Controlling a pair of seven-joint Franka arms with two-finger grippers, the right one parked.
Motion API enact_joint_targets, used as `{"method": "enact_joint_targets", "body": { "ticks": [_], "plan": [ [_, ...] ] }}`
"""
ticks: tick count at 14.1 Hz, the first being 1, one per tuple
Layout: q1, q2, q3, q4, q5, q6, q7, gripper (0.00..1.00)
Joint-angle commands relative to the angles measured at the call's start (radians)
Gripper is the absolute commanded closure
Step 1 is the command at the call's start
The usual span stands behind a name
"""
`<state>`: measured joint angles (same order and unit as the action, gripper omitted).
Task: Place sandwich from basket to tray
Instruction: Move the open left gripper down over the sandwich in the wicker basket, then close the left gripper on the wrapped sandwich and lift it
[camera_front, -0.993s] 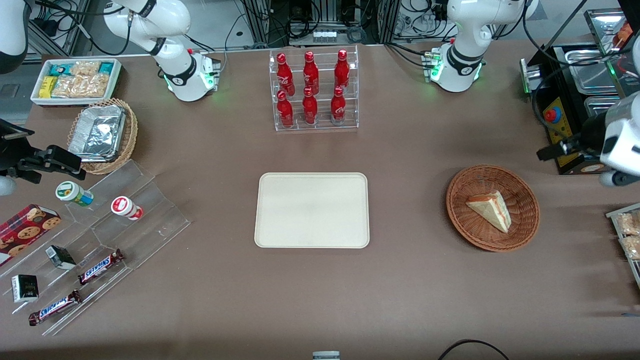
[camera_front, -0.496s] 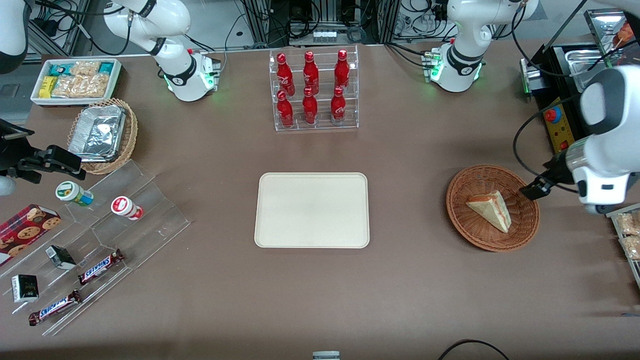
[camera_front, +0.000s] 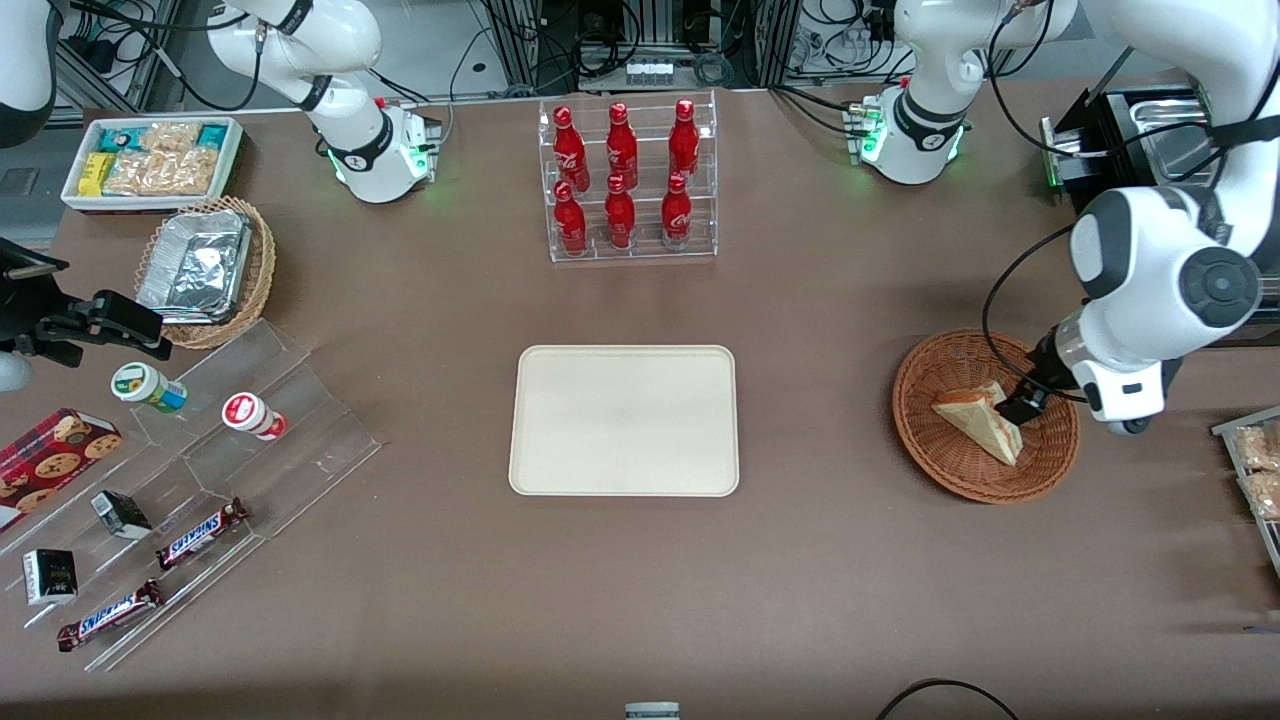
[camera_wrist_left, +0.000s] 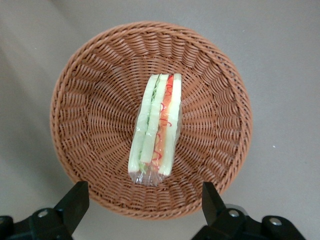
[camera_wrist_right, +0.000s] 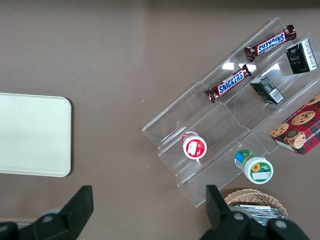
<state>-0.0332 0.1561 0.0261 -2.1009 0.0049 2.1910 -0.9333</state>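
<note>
**A:** Where does the small triangular sandwich of pale bread with pink and green filling (camera_wrist_left: 156, 131) lie?

**B:** In the round reddish-brown woven wicker basket (camera_front: 950, 470), near its middle, standing on an edge. In the wrist view its striped cut edge faces up at the camera, and its long axis runs away from the left arm's black two-finger gripper (camera_wrist_left: 145, 202), roughly square to the line joining the two fingertips.

**A:** So the fingers would close across the short way?

**B:** I judge so: one finger per bread face, which is the grip a soft wedge wants. The sandwich sits between the fingers' lines, slightly nearer one of them.

**A:** And the gripper itself?

**B:** Spread wide, holding nothing. In the front view it hangs over the basket (camera_front: 1022, 408) at the sandwich's (camera_front: 975, 418) thick end, on the working arm's side. Whether a fingertip touches the bread there, I cannot tell.

**A:** The destination?

**B:** The flat cream-coloured rectangular tray with rounded corners (camera_front: 625, 480) lies well apart from the basket, toward the parked arm's end of the table, with nothing on it. The descent and the closing look not yet done.
</note>
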Motion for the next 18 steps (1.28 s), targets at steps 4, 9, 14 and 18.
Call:
{"method": "enact_joint_targets", "body": {
  "ticks": [4, 9, 14, 18],
  "plan": [
    [-0.004, 0.037, 0.006, -0.088, 0.017, 0.154, -0.025, 0.00],
    [0.004, 0.074, 0.008, -0.105, 0.017, 0.199, -0.025, 0.00],
    [0.003, 0.118, 0.008, -0.102, 0.017, 0.249, -0.033, 0.03],
    [0.004, 0.135, 0.008, -0.085, 0.012, 0.259, -0.033, 0.82]
  ]
}}
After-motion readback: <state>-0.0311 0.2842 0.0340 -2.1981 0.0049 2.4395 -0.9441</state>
